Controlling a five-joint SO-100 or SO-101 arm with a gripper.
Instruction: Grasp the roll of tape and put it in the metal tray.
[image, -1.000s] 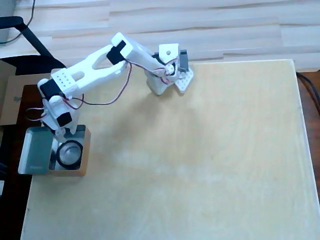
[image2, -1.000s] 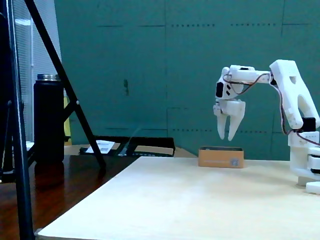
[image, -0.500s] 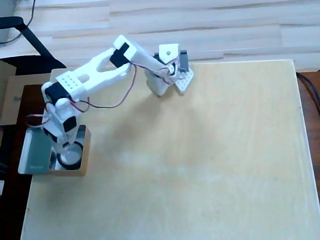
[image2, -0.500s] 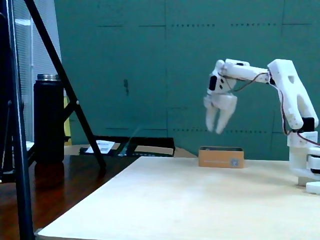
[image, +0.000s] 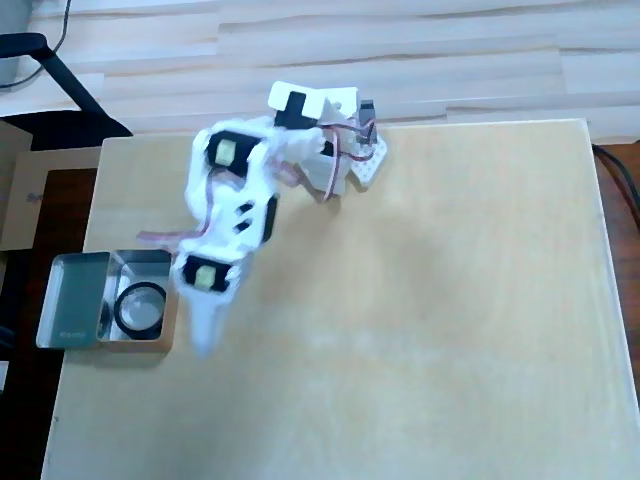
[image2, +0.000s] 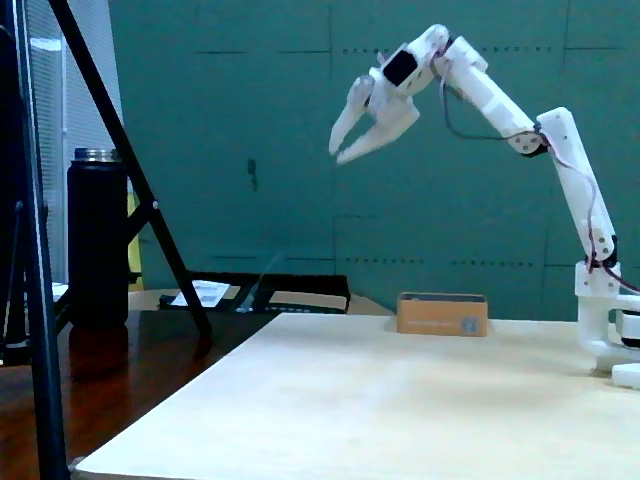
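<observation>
In the overhead view the roll of tape (image: 140, 308), a thin black ring, lies flat in the right compartment of the metal tray (image: 70, 295) at the table's left edge. The tray has a brown outer side, which is all that the fixed view shows (image2: 442, 313). The tape is hidden there. My white gripper (image2: 337, 155) is raised high above the table with its fingers slightly apart and nothing between them. From above it appears blurred (image: 203, 335), just right of the tray and clear of it.
The arm's base (image: 340, 150) stands at the table's far edge. Off the table to the left of the fixed view are a black bottle (image2: 97, 240), black tripod legs (image2: 120, 150) and a flat black holder with papers (image2: 270, 290).
The gripper has lifted from just above the tray and swung up and away toward the table's middle, empty. The tape ring stays in the tray.
</observation>
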